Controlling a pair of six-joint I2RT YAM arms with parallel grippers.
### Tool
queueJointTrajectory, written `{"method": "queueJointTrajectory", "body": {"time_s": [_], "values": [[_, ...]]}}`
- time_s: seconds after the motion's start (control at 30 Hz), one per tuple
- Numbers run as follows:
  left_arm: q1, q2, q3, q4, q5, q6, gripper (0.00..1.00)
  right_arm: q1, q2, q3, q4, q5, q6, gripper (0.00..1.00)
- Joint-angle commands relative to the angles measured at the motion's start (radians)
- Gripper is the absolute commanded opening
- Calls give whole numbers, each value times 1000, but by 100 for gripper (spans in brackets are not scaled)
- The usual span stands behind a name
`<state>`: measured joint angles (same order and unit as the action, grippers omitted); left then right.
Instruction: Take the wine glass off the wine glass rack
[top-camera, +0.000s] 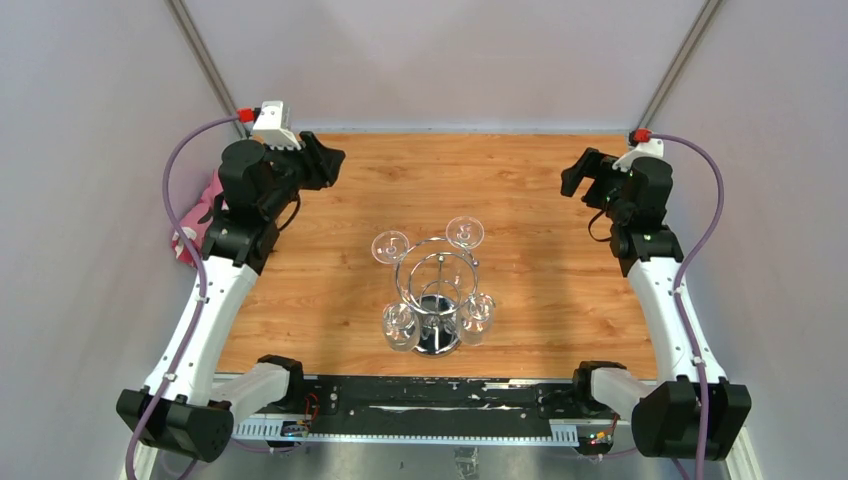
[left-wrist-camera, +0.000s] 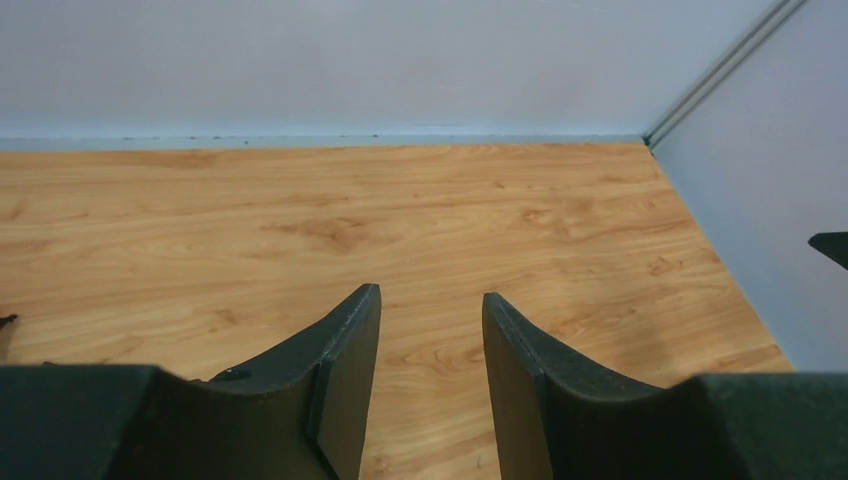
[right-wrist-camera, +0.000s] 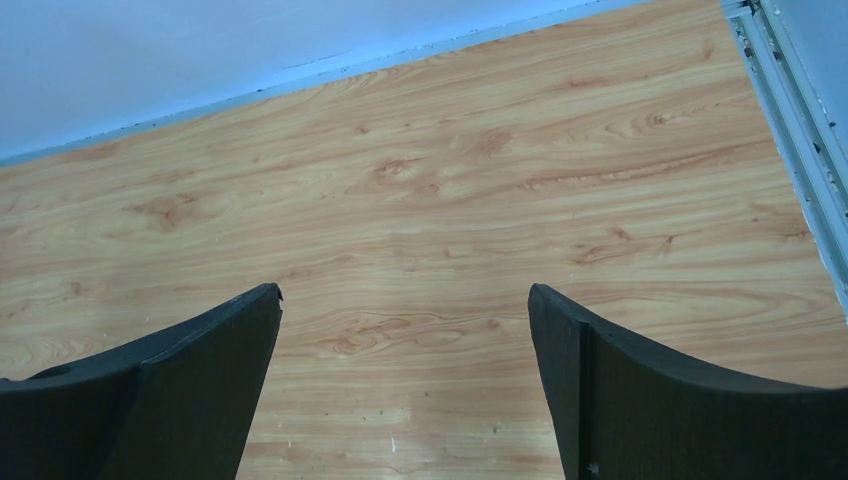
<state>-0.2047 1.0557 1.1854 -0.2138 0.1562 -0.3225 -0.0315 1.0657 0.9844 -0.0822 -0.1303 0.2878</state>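
Observation:
The chrome wine glass rack stands near the front middle of the wooden table, with several clear wine glasses hanging upside down from its hook arms: one at the back left, one at the back right, one at the front left and one at the front right. My left gripper is partly open and empty at the far left of the table. My right gripper is open and empty at the far right. Both wrist views show only bare wood between the fingers; the rack is out of view there.
Grey walls close in the table at the back and both sides. A pink object lies off the table's left edge beside the left arm. A black rail with the arm bases runs along the near edge.

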Motion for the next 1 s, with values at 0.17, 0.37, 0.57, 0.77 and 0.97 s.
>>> {"method": "queueJointTrajectory", "body": {"time_s": [0.17,0.37,0.57,0.77,0.97], "values": [[-3,-34,-3,-37,-78,36,38,-7,12,37,-54,16,-17,92],[-4,-29,-24,-31,-96,40,22,27,60,135,-189,30,-44,71],[-2,-41,-62,-5,-128,46,2,105,35,146,-201,57,-73,30],[-3,-45,-84,8,-142,39,0,118,10,152,-208,21,-68,2],[-3,-76,-125,22,-167,25,0,280,-7,224,-266,48,-84,0]]}}
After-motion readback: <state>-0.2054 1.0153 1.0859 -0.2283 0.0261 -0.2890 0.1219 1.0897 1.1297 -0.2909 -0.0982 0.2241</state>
